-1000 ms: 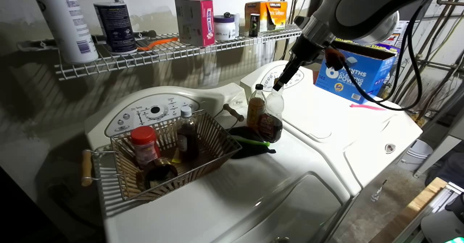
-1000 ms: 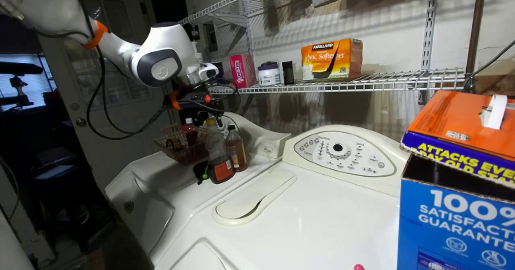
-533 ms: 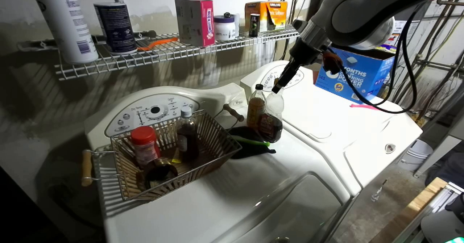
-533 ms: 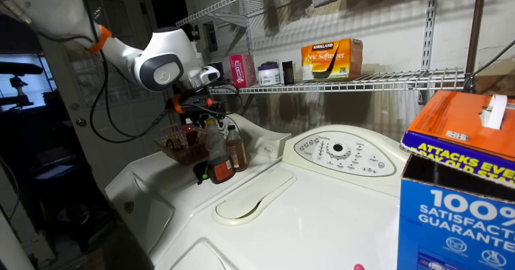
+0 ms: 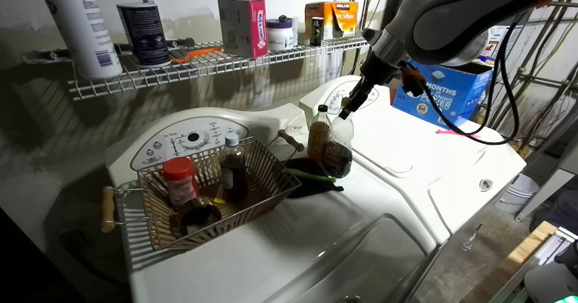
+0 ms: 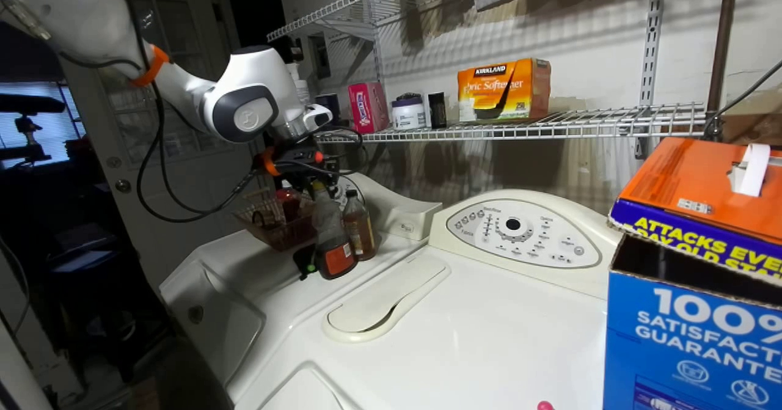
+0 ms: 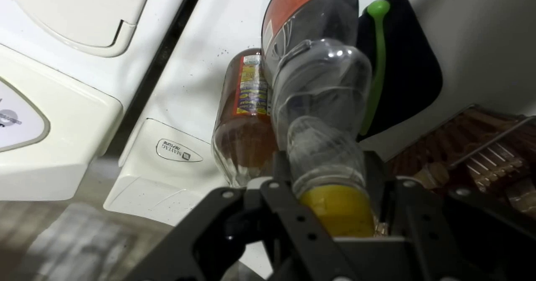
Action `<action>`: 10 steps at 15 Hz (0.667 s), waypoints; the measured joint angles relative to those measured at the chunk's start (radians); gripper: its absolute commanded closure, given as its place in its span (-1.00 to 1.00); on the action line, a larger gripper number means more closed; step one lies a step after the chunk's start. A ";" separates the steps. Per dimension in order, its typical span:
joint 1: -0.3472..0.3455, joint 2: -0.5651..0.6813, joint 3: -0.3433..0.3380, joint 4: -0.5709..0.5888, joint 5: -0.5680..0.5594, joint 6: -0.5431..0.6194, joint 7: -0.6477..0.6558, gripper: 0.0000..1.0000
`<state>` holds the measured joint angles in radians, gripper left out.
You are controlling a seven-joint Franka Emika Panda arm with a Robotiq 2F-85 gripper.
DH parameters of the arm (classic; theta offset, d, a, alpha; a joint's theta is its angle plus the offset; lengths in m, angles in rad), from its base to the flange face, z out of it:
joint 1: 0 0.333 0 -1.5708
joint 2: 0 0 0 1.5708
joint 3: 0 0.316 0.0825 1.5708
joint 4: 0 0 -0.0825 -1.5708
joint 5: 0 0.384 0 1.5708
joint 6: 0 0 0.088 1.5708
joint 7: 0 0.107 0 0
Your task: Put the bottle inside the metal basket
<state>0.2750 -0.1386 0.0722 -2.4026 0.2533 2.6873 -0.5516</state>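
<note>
While the pincer (image 7: 326, 168), its jaws part-closed, clasps the bottle (image 7: 321, 84) by its neck, that bottle stands beneath it on the table (image 5: 271, 258), the metal basket (image 5: 271, 171) off to the pincer's side.

Light from the upper right in an exterior view bleaches the washer top (image 5: 433, 151) toward its right corner while the dryer top (image 5: 271, 246) lies gray, striped at its left edge by shadow from the metal basket (image 5: 271, 170), and in the wrist view the wall (image 7: 79, 243) beyond the rear edge blurs.
</note>
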 measured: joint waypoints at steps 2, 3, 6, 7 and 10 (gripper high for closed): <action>0.001 -0.002 0.010 0.001 0.000 0.000 0.002 0.57; 0.001 -0.005 0.016 0.002 -0.005 0.000 0.011 0.57; 0.000 -0.041 0.033 0.014 -0.067 0.000 0.068 0.57; 0.000 -0.060 0.037 0.020 -0.085 -0.003 0.089 0.57; 0.006 -0.120 0.043 0.042 -0.090 -0.043 0.127 0.57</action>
<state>0.2814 -0.2591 0.1152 -2.3606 0.1631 2.6439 -0.4242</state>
